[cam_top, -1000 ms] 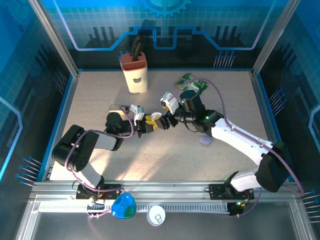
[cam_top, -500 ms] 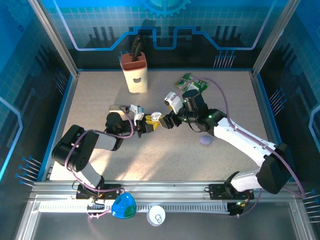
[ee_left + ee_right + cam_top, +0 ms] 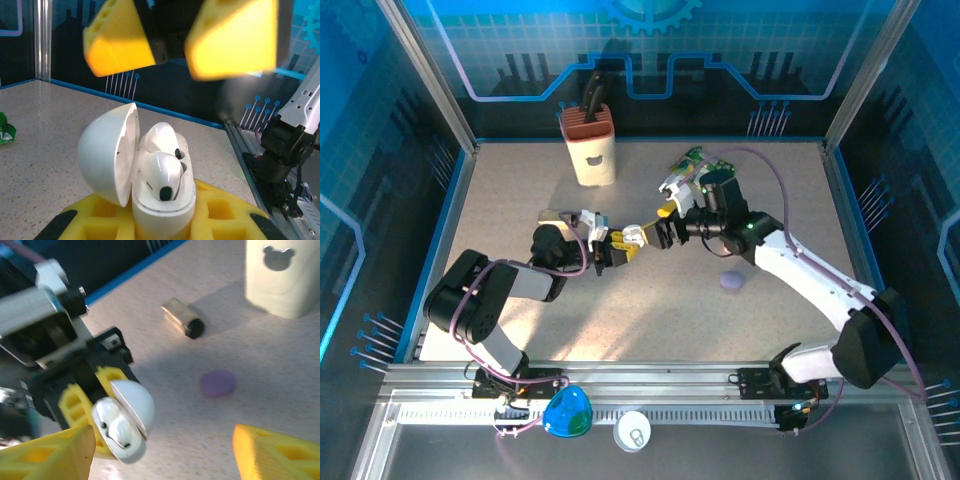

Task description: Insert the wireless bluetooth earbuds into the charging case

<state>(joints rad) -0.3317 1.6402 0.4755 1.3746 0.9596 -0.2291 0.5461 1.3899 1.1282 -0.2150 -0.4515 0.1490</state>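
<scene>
- Saw two glossy white rounded earbuds (image 3: 161,172) nested in the smooth oval charging case (image 3: 162,212), domed lid (image 3: 106,152) swung open.
- Found the case clenched upright in the left gripper (image 3: 617,250), between yellow foam pads (image 3: 217,212), above mid-table.
- Noted the right gripper (image 3: 663,226) just beyond, blocky yellow fingers (image 3: 231,37) spread, nothing between.
- Spotted a flat purple pebble (image 3: 218,383), a brass-toned stub (image 3: 183,320) and a cream holder (image 3: 592,150) on the speckled table (image 3: 620,320).
- Could not make out the case's base, sunk in foam.
</scene>
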